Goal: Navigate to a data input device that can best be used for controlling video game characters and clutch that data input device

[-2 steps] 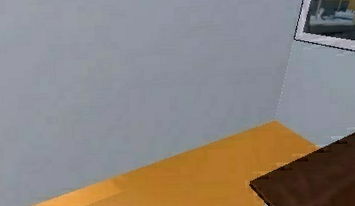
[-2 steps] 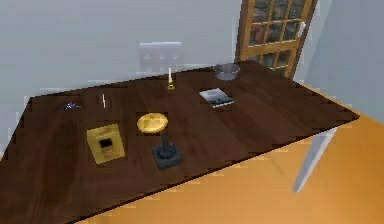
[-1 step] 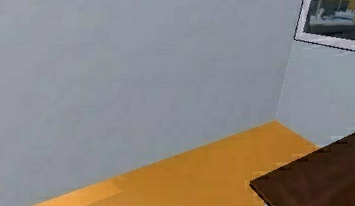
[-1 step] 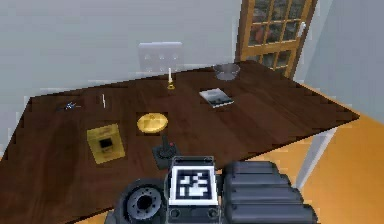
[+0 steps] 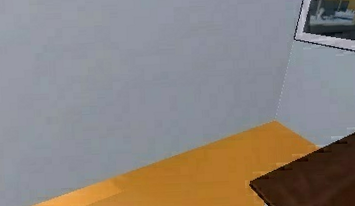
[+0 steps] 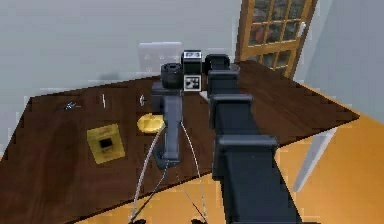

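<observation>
My arm (image 6: 240, 150) rises as a dark bar over a dark wooden table (image 6: 60, 175). Left of its white marked squares (image 6: 190, 60) hangs the gripper's dark body, and the gripper (image 6: 167, 195) trails two thin pale fingers (image 6: 150, 170) down toward the table's near edge. I cannot tell whether it holds anything. A flat yellow square thing with a dark centre (image 6: 105, 143) lies left of the gripper. A small round yellow thing (image 6: 150, 123) sits close beside the gripper's body. None of these blobs reads clearly as a game controller.
Two tiny items (image 6: 70, 103) (image 6: 103, 98) lie at the table's far left. A white chair back (image 6: 160, 52) stands behind the table, and a wooden glazed door (image 6: 270, 35) beyond. Ahead are a grey wall (image 5: 134, 73), orange floor (image 5: 189, 176), a table corner (image 5: 324, 180) and a framed picture (image 5: 337, 14).
</observation>
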Robot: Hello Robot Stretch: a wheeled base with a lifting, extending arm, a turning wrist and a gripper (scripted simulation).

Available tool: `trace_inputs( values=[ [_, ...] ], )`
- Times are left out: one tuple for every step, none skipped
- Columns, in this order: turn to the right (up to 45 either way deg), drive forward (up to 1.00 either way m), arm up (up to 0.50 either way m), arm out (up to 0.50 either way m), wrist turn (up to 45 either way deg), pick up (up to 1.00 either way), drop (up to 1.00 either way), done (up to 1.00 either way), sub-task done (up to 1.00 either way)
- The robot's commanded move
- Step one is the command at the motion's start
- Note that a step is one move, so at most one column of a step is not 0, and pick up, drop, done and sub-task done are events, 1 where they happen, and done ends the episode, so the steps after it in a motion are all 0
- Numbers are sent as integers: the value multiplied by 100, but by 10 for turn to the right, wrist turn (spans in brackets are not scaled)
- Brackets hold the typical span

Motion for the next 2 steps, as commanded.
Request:
trace_inputs(
  values=[
    [0,0,0,0,450,0,0,0,0],
    [0,0,0,0,450,0,0,0,0]
  ],
)
